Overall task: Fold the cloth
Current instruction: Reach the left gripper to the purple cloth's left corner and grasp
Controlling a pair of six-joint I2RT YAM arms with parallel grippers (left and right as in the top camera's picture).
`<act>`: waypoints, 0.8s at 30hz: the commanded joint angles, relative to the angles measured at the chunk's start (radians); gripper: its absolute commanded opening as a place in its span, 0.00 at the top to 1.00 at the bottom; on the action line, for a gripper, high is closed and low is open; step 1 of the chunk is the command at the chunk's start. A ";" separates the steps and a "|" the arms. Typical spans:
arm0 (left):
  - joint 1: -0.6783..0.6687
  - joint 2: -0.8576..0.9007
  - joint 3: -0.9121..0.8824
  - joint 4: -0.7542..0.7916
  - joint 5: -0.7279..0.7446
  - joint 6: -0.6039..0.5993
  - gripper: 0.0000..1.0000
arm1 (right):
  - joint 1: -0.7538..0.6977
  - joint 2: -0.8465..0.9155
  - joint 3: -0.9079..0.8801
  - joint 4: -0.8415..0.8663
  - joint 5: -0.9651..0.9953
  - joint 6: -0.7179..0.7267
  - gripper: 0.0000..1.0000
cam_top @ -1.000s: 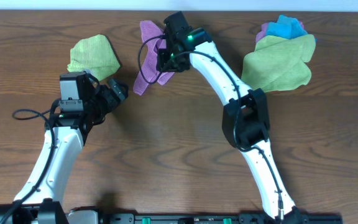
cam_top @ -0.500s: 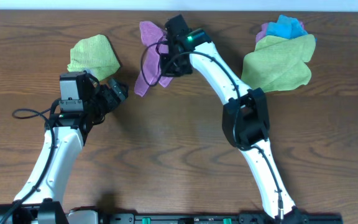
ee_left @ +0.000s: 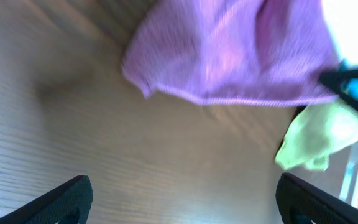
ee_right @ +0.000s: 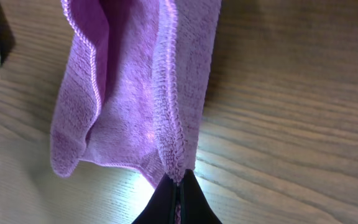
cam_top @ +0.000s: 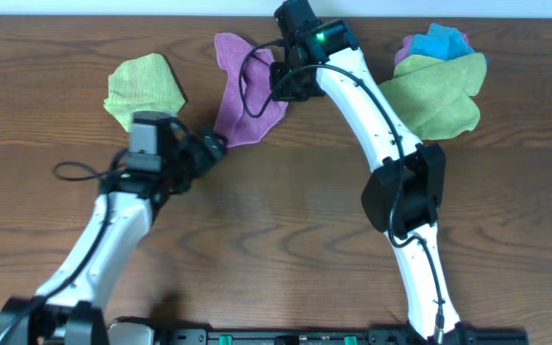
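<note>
Since the right claw point(ee_right: 179, 186) is pressed together on the hem of the cloth point(ee_right: 135, 93), the step in hand looks like securing a second hold so the crumpled cloth can be drawn out flat before any fold.

From the right claw the cloth runs straight ahead in a bunched strip, doubled lengthwise, its hems hanging from the raised claw. Seen from above, the cloth point(cam_top: 242, 105) lies between the two claws, its far end just ahead of the left claw point(cam_top: 214, 149).

The left claw point(ee_left: 188, 196) is spread wide and holds nothing. The cloth point(ee_left: 229, 56) sits ahead of and above its fingertips, apart from them.

To do this well, I judge the left claw should go in low with one finger slid under the hem and take the single free corner nearest it, not a handful of layers. The right pinch should stay firm and raised, so the two claws can then pull apart and the cloth opens without lifting further. A green cloth point(cam_top: 142, 86) lies just to the left claw's left and should be left out of the bite.

The right arm reaches far across the table, elbow bent, forearm slanting towards the left side, wrist tipped down. The left arm stretches forward and to its right, wrist aimed at the cloth.
</note>
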 commanded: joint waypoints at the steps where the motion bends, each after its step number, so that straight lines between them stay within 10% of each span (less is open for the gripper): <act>1: -0.014 0.094 0.032 -0.006 -0.011 0.001 0.04 | 0.002 -0.010 0.001 -0.014 0.018 -0.016 0.99; 24: -0.014 0.420 0.216 0.133 -0.115 0.159 0.03 | 0.001 -0.029 0.001 -0.025 0.017 -0.016 0.99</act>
